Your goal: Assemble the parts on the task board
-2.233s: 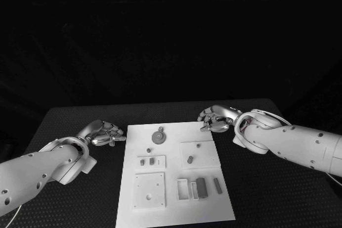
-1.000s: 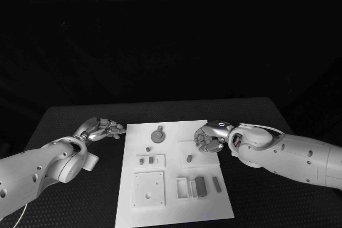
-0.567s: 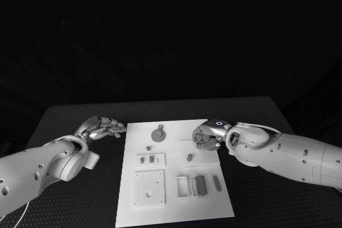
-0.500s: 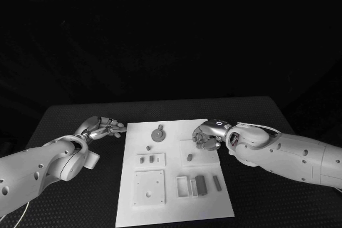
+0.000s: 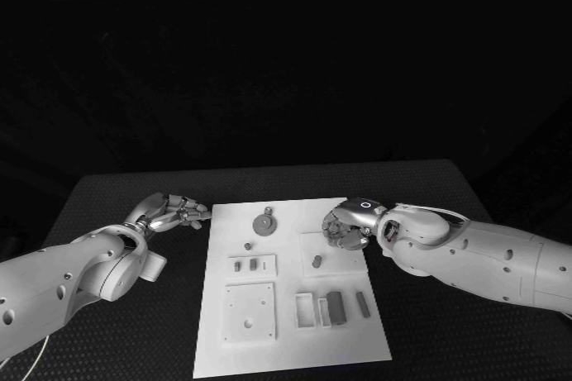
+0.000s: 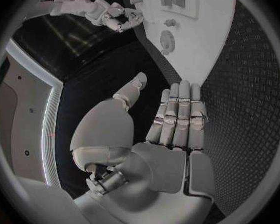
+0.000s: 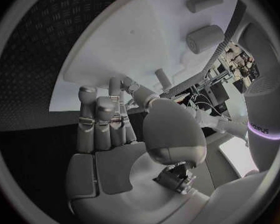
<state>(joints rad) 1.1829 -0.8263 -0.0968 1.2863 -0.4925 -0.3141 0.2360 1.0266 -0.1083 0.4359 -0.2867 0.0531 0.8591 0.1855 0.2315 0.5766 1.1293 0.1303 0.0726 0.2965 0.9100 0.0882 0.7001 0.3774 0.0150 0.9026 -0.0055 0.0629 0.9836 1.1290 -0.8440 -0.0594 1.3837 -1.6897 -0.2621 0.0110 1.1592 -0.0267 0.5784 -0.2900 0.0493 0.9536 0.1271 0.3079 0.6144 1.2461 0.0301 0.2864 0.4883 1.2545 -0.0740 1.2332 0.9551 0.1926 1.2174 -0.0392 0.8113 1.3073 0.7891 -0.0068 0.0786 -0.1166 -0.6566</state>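
Lying lengthwise on table (image 5: 453,191): task board (image 5: 345,348), grey parts (image 5: 336,310) seated. Left hand (image 5: 175,212) beside it, fingers together, empty; right hand (image 5: 347,229) curled above, contents unclear.

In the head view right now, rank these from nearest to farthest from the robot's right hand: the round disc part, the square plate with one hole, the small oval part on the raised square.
From the right hand:
1. Small oval part, just below it.
2. Round disc part, toward the left hand.
3. Square plate with one hole, board's near left.
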